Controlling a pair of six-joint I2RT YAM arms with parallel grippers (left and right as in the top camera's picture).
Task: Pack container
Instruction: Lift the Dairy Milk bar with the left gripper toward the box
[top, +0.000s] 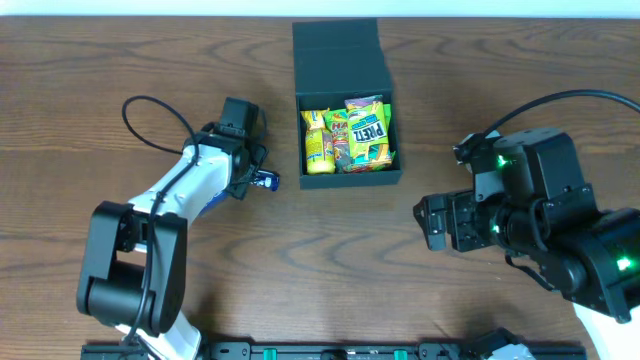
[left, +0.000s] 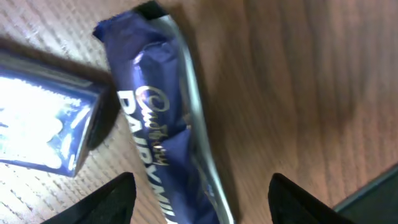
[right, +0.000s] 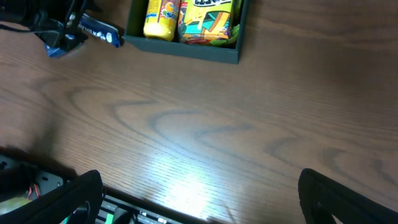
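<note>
Container (top: 345, 181) stands lid-up at the far centre of the table (top: 330, 280), snack packets (top: 350, 135) inside; left gripper (top: 258, 175) is just left of it. Left wrist: fingers spread, blue chocolate bar (left: 155, 124) lying between, not gripped. Right wrist: right gripper (right: 199, 199) wide open, empty.
</note>
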